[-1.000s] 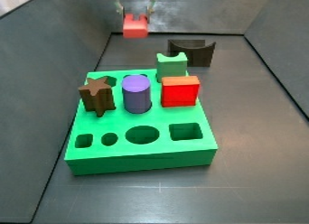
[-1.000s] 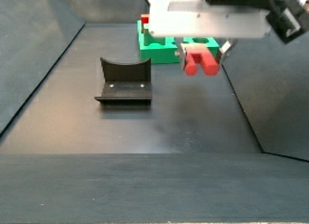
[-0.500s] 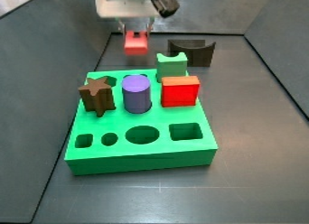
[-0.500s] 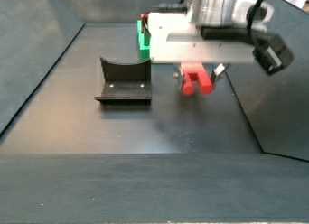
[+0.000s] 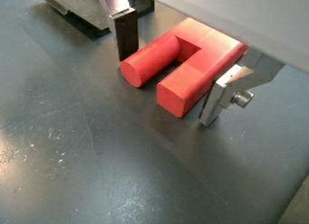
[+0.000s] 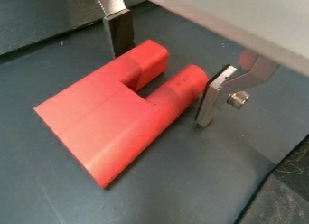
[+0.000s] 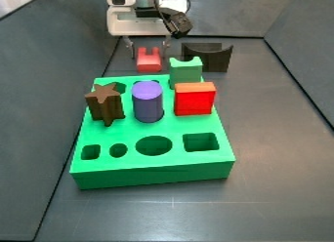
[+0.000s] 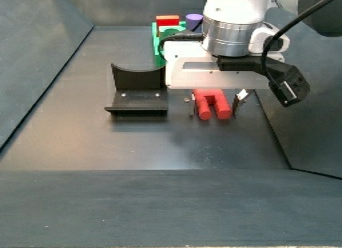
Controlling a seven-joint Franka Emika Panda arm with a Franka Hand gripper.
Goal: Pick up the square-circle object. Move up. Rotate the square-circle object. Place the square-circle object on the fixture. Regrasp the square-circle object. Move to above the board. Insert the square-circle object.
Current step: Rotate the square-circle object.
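Where the wrist views look down past the hand (image 5: 173, 67), the square-circle object (image 5: 182, 68) is seen lying on the dark floor between the two silver fingers (image 5: 222, 98). The fingers stand on either side of the piece with gaps visible, so the hand is spread wide and nothing is clamped. Only the lower part of each finger is shown; the rest is cut off by the frame edge and the pale housing above. In a wrist view the object (image 6: 126, 108) is shown from its flat square end, with its two legs reaching in between the fingers (image 6: 216, 98). A dark corner of the fixture (image 5: 79, 17) is glimpsed in a wrist view, mostly cut off.

In a side view the hand (image 7: 150, 43) is lowered at the back of the floor, and the object (image 7: 150, 60) is seen beneath it, just beside the far edge of the board (image 7: 154, 146). The fixture (image 7: 209, 55) stands near it, behind the board. The fingers can be made out here.

In a side view from the opposite end, the hand (image 8: 218, 96) covers the upper part of the object (image 8: 214, 107), which rests on the floor. The fixture (image 8: 136, 89) stands apart beside it, and the board (image 8: 170, 44) is largely hidden behind the arm.
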